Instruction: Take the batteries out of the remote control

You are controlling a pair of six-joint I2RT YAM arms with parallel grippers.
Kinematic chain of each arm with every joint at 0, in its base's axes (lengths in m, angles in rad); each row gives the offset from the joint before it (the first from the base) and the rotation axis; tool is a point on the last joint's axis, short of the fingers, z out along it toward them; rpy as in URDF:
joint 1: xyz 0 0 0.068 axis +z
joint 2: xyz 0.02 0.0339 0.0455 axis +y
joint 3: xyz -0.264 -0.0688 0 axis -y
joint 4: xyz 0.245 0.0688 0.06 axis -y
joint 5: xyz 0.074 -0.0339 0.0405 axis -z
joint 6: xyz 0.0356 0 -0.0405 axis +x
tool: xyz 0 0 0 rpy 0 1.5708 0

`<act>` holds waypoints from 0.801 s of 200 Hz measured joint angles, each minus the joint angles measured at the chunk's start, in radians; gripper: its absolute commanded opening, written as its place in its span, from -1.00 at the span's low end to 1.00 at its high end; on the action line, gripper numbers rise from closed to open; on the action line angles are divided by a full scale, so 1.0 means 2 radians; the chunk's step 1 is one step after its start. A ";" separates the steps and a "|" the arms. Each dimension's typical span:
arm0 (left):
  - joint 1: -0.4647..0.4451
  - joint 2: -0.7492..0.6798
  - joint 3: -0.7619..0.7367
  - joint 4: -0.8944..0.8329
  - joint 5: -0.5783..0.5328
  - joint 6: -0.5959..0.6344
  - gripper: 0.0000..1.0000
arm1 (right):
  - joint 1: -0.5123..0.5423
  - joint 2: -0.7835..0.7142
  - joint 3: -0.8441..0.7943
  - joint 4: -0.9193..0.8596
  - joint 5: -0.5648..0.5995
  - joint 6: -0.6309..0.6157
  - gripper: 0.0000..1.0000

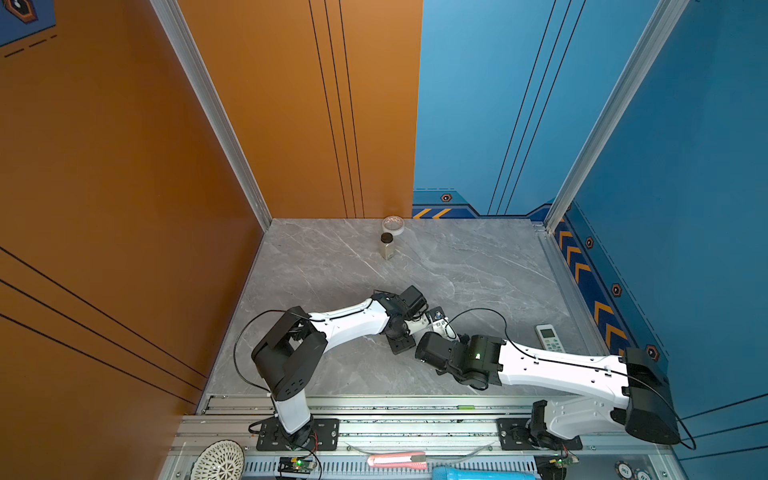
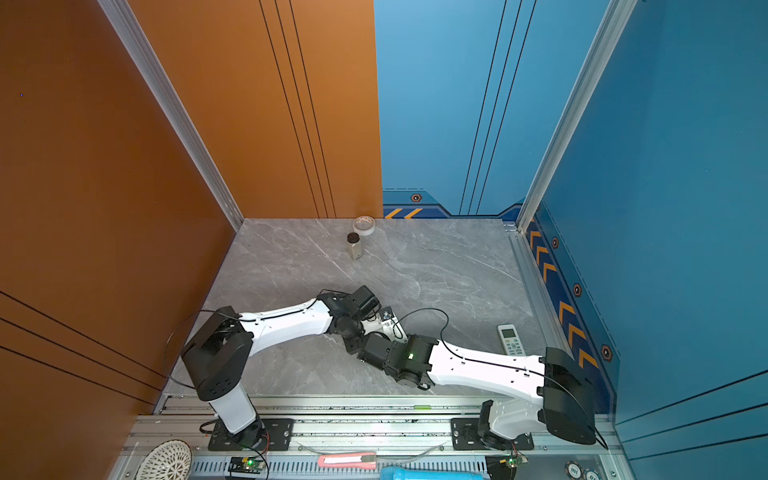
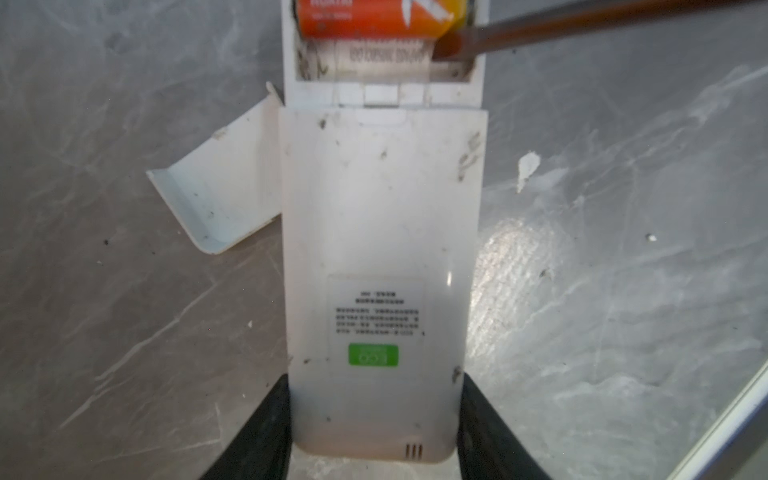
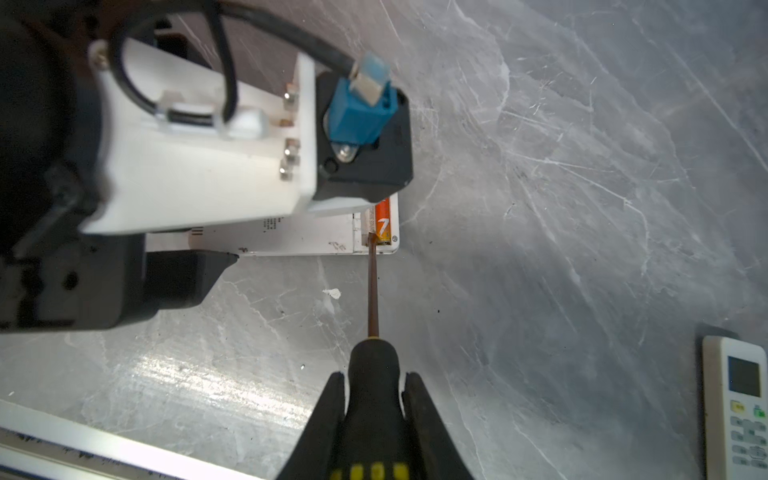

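1. Prying looks like the step in hand: the right claw (image 4: 373, 380) is clenched on the black-and-yellow handle of the screwdriver (image 4: 372, 286). Its tip sits inside the open compartment, just beside the end of the orange battery (image 3: 374, 18).
2. The left claw (image 3: 374, 378) grasps the remote control (image 3: 382, 216) by its two sides at the end away from the compartment, holding it face down on the counter (image 3: 124, 332).
3. Done so far: the battery cover (image 3: 220, 191) is off and lies on the counter just beside the remote control. The empty slot (image 3: 386, 56) shows only a printed label.
4. Left to do: the orange battery lies in its slot, yet to come out. No other cell shows in any view, so I cannot tell where it is.
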 measured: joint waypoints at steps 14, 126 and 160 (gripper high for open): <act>0.007 0.002 0.000 -0.017 0.000 -0.004 -0.26 | 0.004 0.000 -0.008 -0.009 0.027 0.009 -1.00; -0.002 -0.003 -0.017 -0.017 -0.038 -0.009 -0.28 | -0.096 -0.127 -0.071 0.094 -0.123 -0.043 -1.00; -0.009 -0.010 -0.026 -0.010 -0.054 -0.007 -0.28 | -0.129 -0.118 -0.053 0.072 -0.212 -0.076 -1.00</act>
